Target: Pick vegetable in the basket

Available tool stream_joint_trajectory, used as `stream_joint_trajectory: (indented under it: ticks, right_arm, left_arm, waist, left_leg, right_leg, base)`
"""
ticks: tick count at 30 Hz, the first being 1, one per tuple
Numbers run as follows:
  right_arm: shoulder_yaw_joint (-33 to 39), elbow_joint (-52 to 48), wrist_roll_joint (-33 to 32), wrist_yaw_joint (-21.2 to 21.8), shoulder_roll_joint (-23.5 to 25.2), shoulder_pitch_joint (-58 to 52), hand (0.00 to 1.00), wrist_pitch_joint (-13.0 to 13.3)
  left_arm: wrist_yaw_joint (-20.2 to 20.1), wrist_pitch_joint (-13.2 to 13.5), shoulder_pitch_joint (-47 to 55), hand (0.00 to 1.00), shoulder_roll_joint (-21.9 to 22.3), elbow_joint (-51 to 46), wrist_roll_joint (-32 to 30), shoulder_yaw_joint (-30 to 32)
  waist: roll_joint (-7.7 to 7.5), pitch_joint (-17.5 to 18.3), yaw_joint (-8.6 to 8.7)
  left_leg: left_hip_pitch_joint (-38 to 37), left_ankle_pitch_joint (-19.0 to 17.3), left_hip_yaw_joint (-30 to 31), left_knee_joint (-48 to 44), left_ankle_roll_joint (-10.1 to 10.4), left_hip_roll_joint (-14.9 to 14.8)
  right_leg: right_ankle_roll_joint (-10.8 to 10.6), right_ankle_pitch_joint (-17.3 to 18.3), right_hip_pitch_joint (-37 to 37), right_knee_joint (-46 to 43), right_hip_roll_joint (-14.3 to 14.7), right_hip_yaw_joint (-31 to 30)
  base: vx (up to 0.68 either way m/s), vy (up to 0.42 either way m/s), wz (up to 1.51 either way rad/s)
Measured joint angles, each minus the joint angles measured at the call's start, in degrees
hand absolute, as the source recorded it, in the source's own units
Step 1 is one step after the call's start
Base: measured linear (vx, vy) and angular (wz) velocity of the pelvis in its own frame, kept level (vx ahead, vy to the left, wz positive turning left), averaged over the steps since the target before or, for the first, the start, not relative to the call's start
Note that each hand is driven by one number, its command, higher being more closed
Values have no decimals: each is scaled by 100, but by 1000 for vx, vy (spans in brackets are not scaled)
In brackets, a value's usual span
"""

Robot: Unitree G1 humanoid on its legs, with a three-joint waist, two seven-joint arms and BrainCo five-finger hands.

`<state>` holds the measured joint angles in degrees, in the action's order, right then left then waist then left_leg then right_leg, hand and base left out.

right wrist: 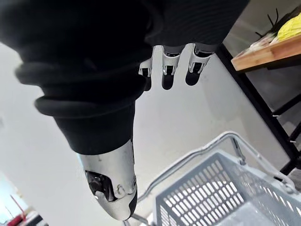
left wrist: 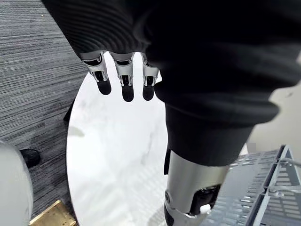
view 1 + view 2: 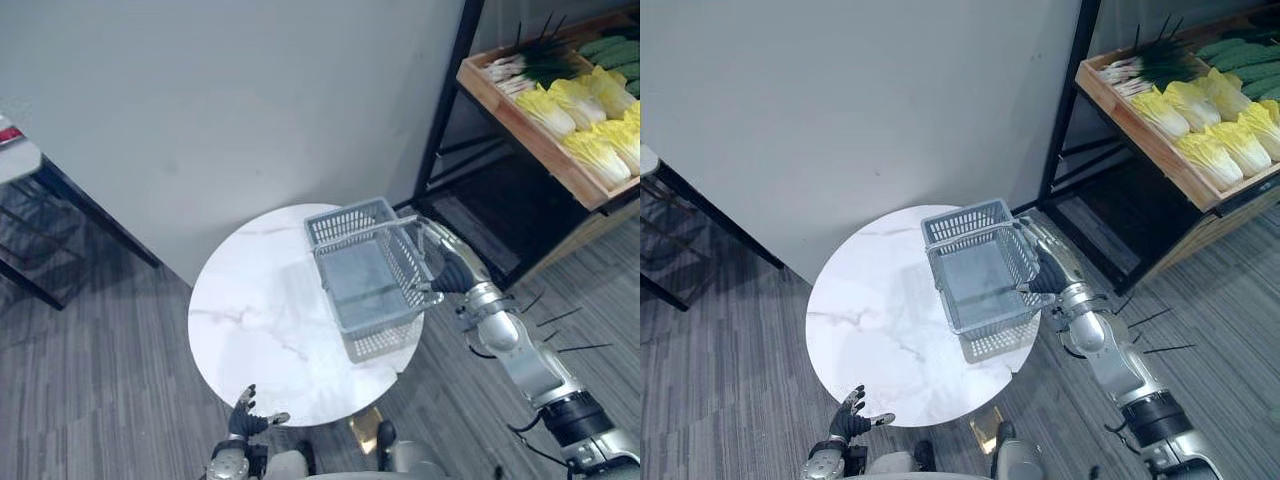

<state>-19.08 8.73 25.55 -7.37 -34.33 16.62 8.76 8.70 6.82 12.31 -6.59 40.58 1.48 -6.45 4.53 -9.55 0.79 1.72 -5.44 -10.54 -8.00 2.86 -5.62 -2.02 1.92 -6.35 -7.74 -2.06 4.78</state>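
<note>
A round tabletop (image 3: 250,320) of white stone with thin grey veins looks smooth and shiny. On its right side sits a grey plastic basket (image 3: 365,345). It is shaped like a box, its walls are full of little holes, and its bottom is flat and smooth. A thin metal handle (image 3: 365,233) bends over the top of it.

The right robot hand (image 3: 445,262) is just beside the right wall of the basket, up by the rim. Its silver fingers (image 1: 168,70) with dark tips are straight and hold nothing. I cannot tell if it touches the basket.

The left robot hand (image 3: 243,418) is at the near edge of the tabletop, well apart from the basket. Its fingers (image 2: 126,80) are spread out and hold nothing too.

The vegetables are far off to the right. They lie in a flat wooden tray (image 3: 520,125) on a black metal shelf (image 3: 445,100). There are yellow, leafy cabbages (image 3: 590,150), long thin green onions (image 3: 530,65) with white ends, and dark green cucumbers (image 3: 615,50). The floor (image 3: 100,380) is grey with stripes like wood.
</note>
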Motion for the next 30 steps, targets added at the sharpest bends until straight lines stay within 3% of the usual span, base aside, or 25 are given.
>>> stream_joint_trajectory:
  ticks: [5,10,16,21,22,26,30]
  right_arm:
    - [-604,711,237,-16,-200,1176,0,-16]
    - [-685,1260,433,-153,-354,2168,0,-28]
    - [-890,2174,433,-284,-692,3382,0,-72]
    - [-905,3216,428,-464,-741,4189,0,-284]
    - [-926,3425,427,-489,-716,4309,100,-300]
    - [-1122,3951,431,-514,-647,4420,100,-307]
    - [-1117,4182,422,-505,-666,4570,100,-319]
  left_arm:
    - [23,16,-187,0,-181,0,9,-2]
    - [151,130,-433,0,-174,-5,88,49]
    - [199,253,-495,0,-164,-14,365,123]
    - [271,274,-698,0,-138,-66,568,138]
    - [274,307,-761,0,-138,-74,584,138]
    - [284,372,-834,0,-138,-77,699,148]
    - [291,380,-856,0,-141,-78,801,159]
  waist:
    - [40,-72,-45]
    - [136,-285,-156]
    - [306,-607,-229]
    - [561,-836,-481]
    - [610,-903,-504]
    - [656,-1002,-644]
    - [669,-1010,-650]
  left_leg:
    - [450,192,-21,202,-142,160]
    - [824,359,77,267,-194,244]
    - [1038,726,407,628,-176,347]
    - [1205,951,690,815,-132,356]
    - [1261,996,774,825,-135,354]
    - [1306,1181,943,1028,-86,329]
    - [1361,1337,1212,1163,-34,335]
  right_leg:
    - [-40,-383,-367,393,-105,-62]
    - [-54,-563,-678,532,-193,14]
    - [-56,-595,-894,555,-214,331]
    - [-42,-583,-1034,517,-220,538]
    - [0,-552,-1082,460,-223,617]
    - [71,-438,-1249,233,-222,759]
    - [114,-103,-1515,-362,-309,916]
  base:
    - [-84,56,-4]
    - [-40,35,10]
    - [2,0,28]
    - [-17,-15,27]
    - [-41,-27,25]
    - [-35,-42,23]
    - [-33,-46,29]
